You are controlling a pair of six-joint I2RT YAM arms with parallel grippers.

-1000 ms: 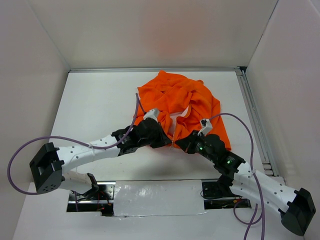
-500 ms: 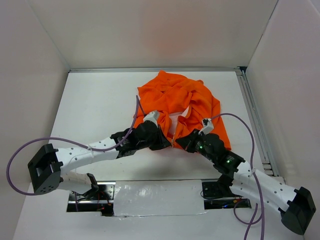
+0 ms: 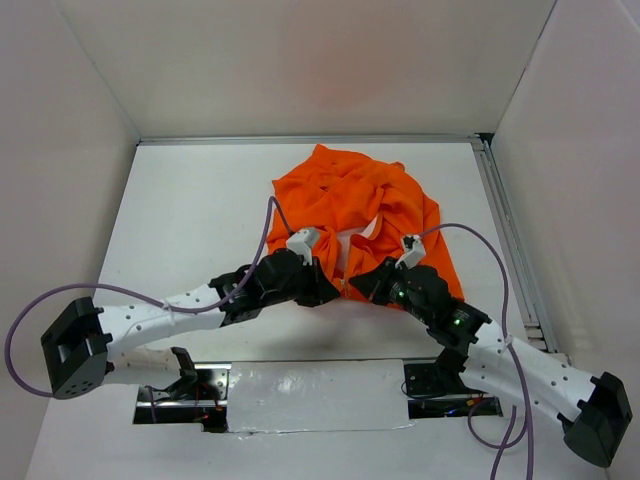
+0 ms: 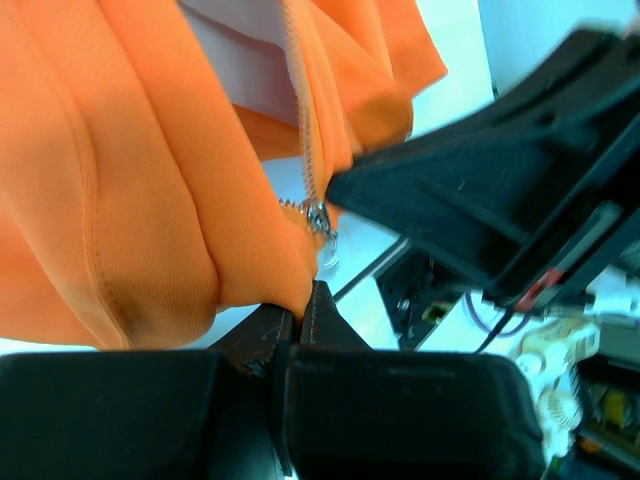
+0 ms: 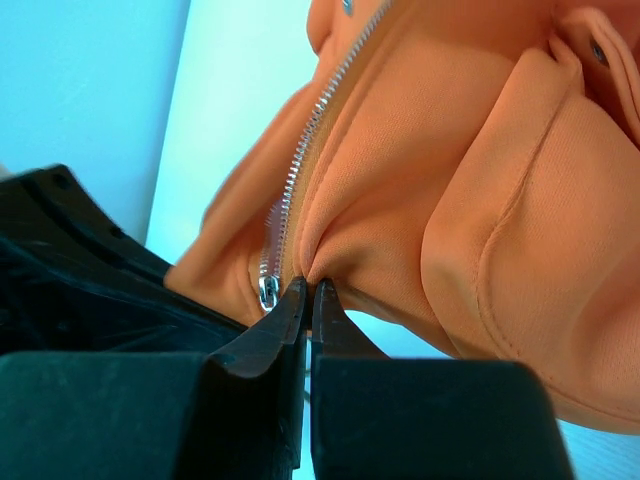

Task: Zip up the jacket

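Note:
The orange jacket [image 3: 370, 205] lies crumpled at the back middle of the table, its front open and pale lining showing. My left gripper [image 3: 330, 291] is shut on the left hem of the jacket [image 4: 150, 220], just left of the silver zipper [image 4: 312, 190] and its slider. My right gripper [image 3: 358, 288] is shut on the right hem of the jacket [image 5: 480, 180], beside the silver zipper [image 5: 300, 170] and the slider [image 5: 268, 290]. The two grippers sit close together at the jacket's near edge.
White walls enclose the table [image 3: 200, 200] on three sides. A metal rail [image 3: 505, 235] runs along the right edge. Purple cables loop from both arms. A cut-out with the arm bases [image 3: 300, 395] lies at the near edge.
My left arm has shifted left and toward the near edge, with its gripper still on the hem. The jacket has bunched slightly. The right arm has barely moved.

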